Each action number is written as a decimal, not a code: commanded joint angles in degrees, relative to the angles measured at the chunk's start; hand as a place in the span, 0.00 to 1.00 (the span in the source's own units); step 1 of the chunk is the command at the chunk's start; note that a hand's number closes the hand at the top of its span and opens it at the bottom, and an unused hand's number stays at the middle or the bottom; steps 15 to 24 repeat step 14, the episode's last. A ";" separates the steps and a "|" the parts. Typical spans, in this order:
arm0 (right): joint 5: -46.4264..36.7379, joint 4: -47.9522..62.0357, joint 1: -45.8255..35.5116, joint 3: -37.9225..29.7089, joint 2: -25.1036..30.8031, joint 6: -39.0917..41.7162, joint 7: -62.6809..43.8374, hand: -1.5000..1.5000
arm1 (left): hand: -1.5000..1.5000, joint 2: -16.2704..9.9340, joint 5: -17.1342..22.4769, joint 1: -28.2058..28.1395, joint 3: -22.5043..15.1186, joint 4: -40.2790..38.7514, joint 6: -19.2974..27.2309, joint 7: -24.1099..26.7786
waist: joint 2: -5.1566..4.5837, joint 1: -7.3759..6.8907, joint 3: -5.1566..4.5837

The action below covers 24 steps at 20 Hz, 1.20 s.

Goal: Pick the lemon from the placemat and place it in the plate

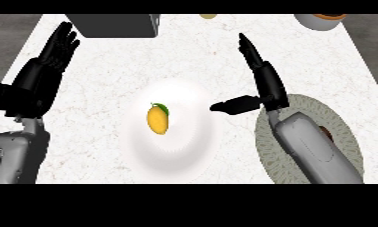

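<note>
Evidently the placing step is done: the lemon (158,119) lies on the white plate (193,157), near its middle, with no hand touching it. Right hand (260,78) stands beside the plate, fingers (249,52) straight and together, thumb pointing toward the plate, forearm across the round placemat (341,136). Left hand (44,68) rests open at the worktop's (192,51) left edge. Judged from this, only withdrawal of the right arm remains.

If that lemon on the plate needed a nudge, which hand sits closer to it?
The right hand: its thumb points at the plate holding the lemon, just beside the rim. The left hand rests open, farther off near the counter's left edge.
</note>
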<state>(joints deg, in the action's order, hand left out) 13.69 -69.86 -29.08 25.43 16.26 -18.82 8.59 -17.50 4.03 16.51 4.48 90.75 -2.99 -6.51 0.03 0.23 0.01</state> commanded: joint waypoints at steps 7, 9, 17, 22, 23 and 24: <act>1.34 4.37 7.04 -11.34 10.12 16.79 10.59 0.00 | 0.50 0.29 0.80 0.01 1.15 4.36 -1.37 -3.56 | -0.01 -0.33 0.01; 1.15 4.80 8.29 -12.50 11.06 20.72 12.42 0.00 | 0.50 0.41 0.10 -1.02 1.56 4.54 -1.20 -3.21 | 0.00 -0.28 0.00; -3.62 6.67 7.88 -16.28 10.29 18.71 15.05 0.00 | 0.50 1.22 -0.54 -0.37 2.06 0.04 -2.63 -0.39 | -0.03 -0.13 -0.01; -3.62 6.67 7.88 -16.28 10.29 18.71 15.05 0.00 | 0.50 1.22 -0.54 -0.37 2.06 0.04 -2.63 -0.39 | -0.03 -0.13 -0.01; -3.62 6.67 7.88 -16.28 10.29 18.71 15.05 0.00 | 0.50 1.22 -0.54 -0.37 2.06 0.04 -2.63 -0.39 | -0.03 -0.13 -0.01; -3.62 6.67 7.88 -16.28 10.29 18.71 15.05 0.00 | 0.50 1.22 -0.54 -0.37 2.06 0.04 -2.63 -0.39 | -0.03 -0.13 -0.01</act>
